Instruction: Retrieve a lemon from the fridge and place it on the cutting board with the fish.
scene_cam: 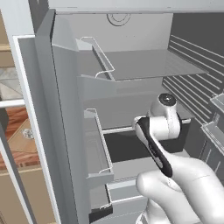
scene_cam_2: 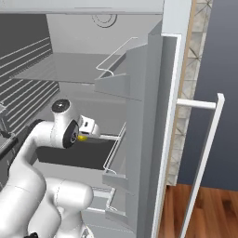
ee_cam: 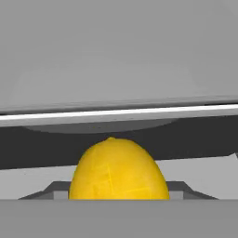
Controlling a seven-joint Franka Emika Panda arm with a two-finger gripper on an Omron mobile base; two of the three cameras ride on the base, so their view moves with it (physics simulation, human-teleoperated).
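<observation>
Lemon (ee_cam: pixel 118 169) close before claw, inside open fridge (scene_cam: pixel 131 65).

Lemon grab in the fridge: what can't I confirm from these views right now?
- Lemon: hand view, lower part cut off at the bottom; pincer fingers visible on both sides of it, but the grip is unconfirmed.
- Right base view: just a yellow speck beside the hand.
- Left base view: the arm blocks the shelf.

No legible text, label, brand, number or sign appears in any view. The fridge (scene_cam: pixel 131 65) surfaces are plain grey. The lemon (ee_cam: pixel 118 169) carries no marking.
</observation>
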